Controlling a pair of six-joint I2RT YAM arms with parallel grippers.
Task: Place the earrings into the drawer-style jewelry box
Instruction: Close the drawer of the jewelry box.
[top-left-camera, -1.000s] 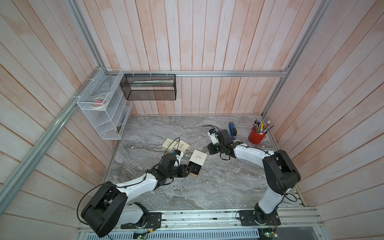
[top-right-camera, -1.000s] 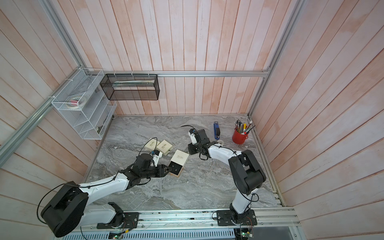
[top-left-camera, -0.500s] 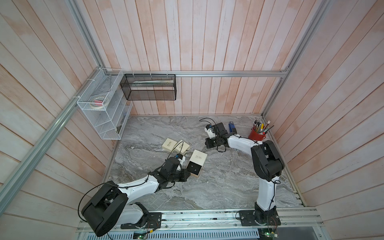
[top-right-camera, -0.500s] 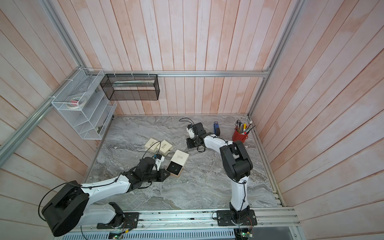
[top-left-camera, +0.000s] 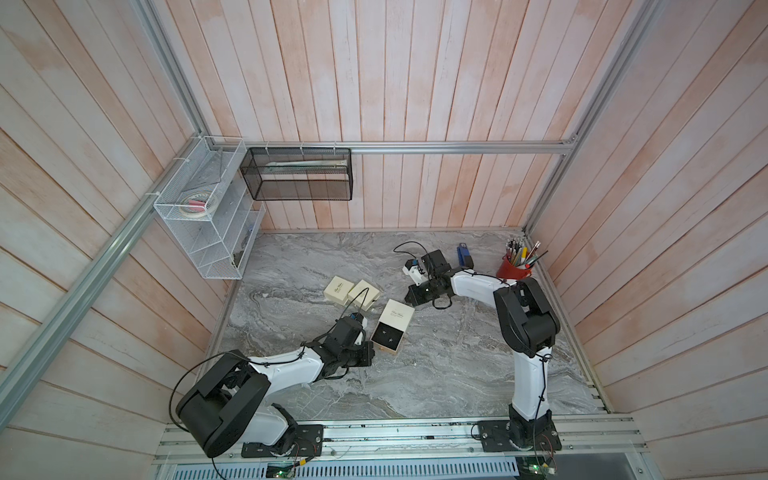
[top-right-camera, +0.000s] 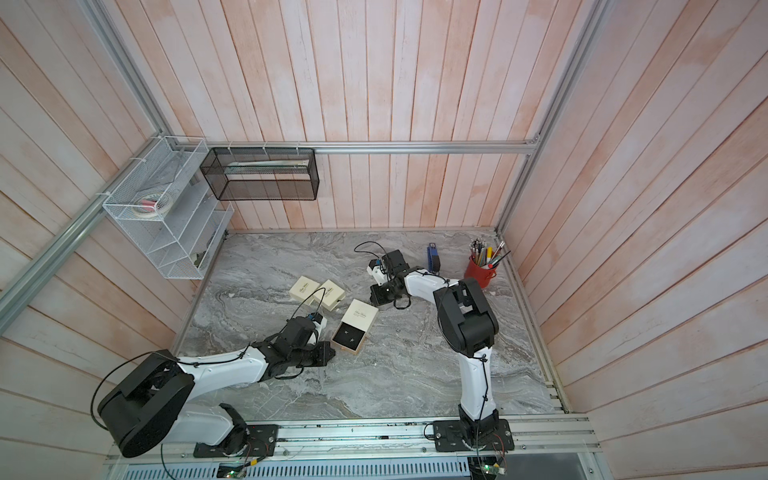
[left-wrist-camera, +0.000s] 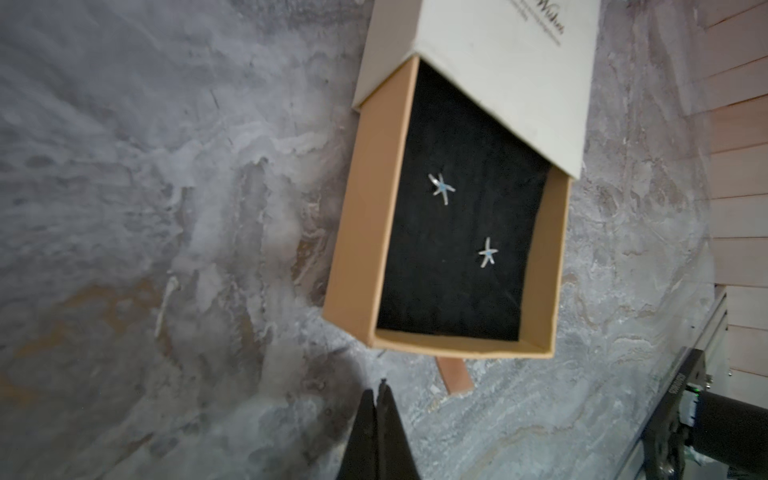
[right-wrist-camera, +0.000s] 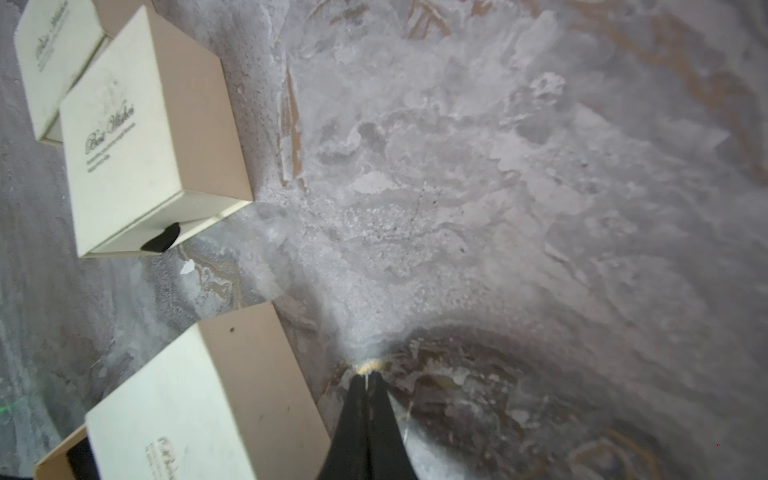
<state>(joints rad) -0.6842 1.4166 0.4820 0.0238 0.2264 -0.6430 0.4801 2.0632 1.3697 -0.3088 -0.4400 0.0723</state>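
The drawer-style jewelry box (top-left-camera: 398, 316) (top-right-camera: 360, 314) lies mid-table, a cream sleeve with its tan drawer (left-wrist-camera: 365, 216) slid out. Two small silver star earrings (left-wrist-camera: 441, 189) (left-wrist-camera: 487, 252) rest on the drawer's black lining. They show as pale specks (top-left-camera: 388, 336) in a top view. My left gripper (top-left-camera: 371, 353) (left-wrist-camera: 380, 392) is shut and empty, just off the drawer's front near its brown pull tab (left-wrist-camera: 455, 374). My right gripper (top-left-camera: 409, 297) (right-wrist-camera: 365, 374) is shut, tips down at the marble beside the sleeve (right-wrist-camera: 178, 411). Nothing clearly sits between its tips.
Two closed cream boxes (top-left-camera: 338, 289) (top-left-camera: 363, 295) sit side by side behind the open one. A red pen cup (top-left-camera: 513, 270) and a blue object (top-left-camera: 464, 255) stand at the back right. A white wire rack (top-left-camera: 208, 216) and black mesh basket (top-left-camera: 299, 174) hang on the walls.
My left gripper has shut and drawn back a little from the drawer's front. The right arm folded in, bringing its shut gripper down beside the box's sleeve.
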